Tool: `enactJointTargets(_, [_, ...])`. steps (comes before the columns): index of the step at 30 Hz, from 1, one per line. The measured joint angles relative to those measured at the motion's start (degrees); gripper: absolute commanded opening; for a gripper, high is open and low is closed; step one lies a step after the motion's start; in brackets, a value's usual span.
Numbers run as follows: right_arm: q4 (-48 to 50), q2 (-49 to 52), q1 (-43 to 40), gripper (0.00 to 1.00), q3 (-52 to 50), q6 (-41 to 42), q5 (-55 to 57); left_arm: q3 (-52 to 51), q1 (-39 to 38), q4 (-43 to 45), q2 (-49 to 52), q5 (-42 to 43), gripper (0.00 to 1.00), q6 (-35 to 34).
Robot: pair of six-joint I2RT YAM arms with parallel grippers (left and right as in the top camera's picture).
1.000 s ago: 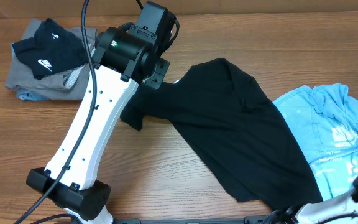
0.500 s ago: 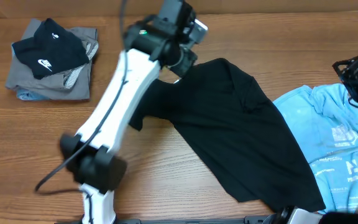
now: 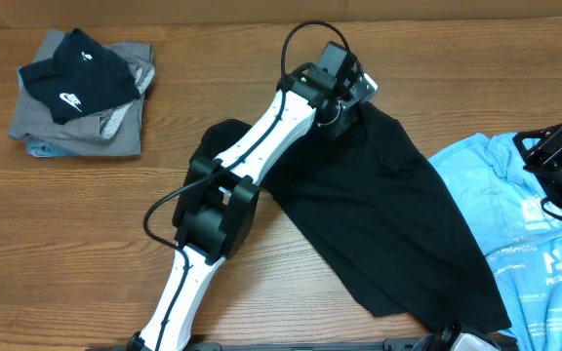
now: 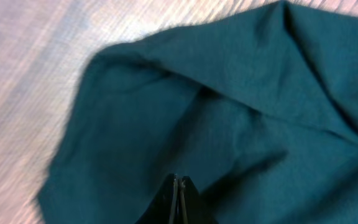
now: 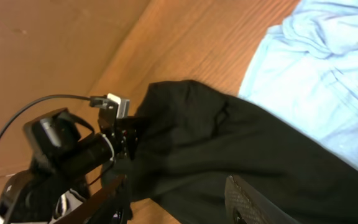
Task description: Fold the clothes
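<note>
Brown wood-grain surface [image 3: 86, 224] underneath, with a large plain black short-sleeved cotton T-shirt [image 3: 388, 224] sprawled diagonally across the middle, unfolded, from the far centre down to the near right edge. Hard against its right edge, a crumpled light-blue printed garment [image 3: 530, 234]; well apart at the far left, a small stack of folded grey clothes [image 3: 42, 127] topped by a smaller black garment with a white swoosh [image 3: 76, 83]. At the shirt's far corner, the left pincer [image 4: 178, 185]: pressed shut to a hairline, tips down in the black cloth and seemingly nipping a thin pinch of it, with a flap of fabric doubled over just ahead. Above the blue garment, the right pincer [image 5: 179, 190]: half open, holding nothing, facing the black shirt. Reads as the very first fold, a sleeve or side edge taken up to go over the body, with nearly all of the task left. Calls next for carrying the pinched edge across, laying it flat without bunching, letting go, and bringing the free pincer to the opposite side, clear of the blue garment.
</note>
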Motion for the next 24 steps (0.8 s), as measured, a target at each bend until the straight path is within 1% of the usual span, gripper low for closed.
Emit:
enactJointTargets(5, [-1.4, 0.0, 0.0, 0.52, 0.0, -0.07, 1.92, 0.0, 0.68, 0.92, 4.44, -0.17, 0.04, 0.0])
enactJointTargets(10, [-1.57, 0.0, 0.0, 0.52, -0.79, -0.09, 2.6, 0.39, 2.47, 2.01, 5.25, -0.33, 0.04, -0.72])
enactJointTargets(13, [-1.66, 0.0, 0.0, 0.52, -2.14, -0.13, 2.91, 0.59, 3.43, 2.91, 5.4, -3.56, 0.04, -3.39])
enactJointTargets(16, [-1.99, 0.0, 0.11, 0.52, -2.99, -0.35, 3.13, 0.83, 5.66, 4.17, 5.68, -9.44, 0.04, -7.21])
enactJointTargets(18, [-2.01, 0.0, 0.5, 0.52, -3.19, -0.72, 3.37, 1.25, 8.76, 4.42, 5.84, -12.83, 0.04, -10.12])
enactJointTargets(20, [-2.19, 0.0, 1.29, 0.52, -3.43, -1.29, 3.91, 2.03, 12.83, 3.8, 6.05, -13.7, 0.04, -12.61])
enactJointTargets(22, [-2.36, 0.0, 2.27, 0.52, -3.91, -1.75, 4.7, 3.52, 17.59, 2.64, 6.51, -12.2, 0.06, -14.19])
enactJointTargets(24, [-2.32, 0.0, 3.72, 0.52, -5.14, -1.99, 5.55, 5.6, 22.01, 1.42, 6.91, -8.74, 0.08, -15.32])
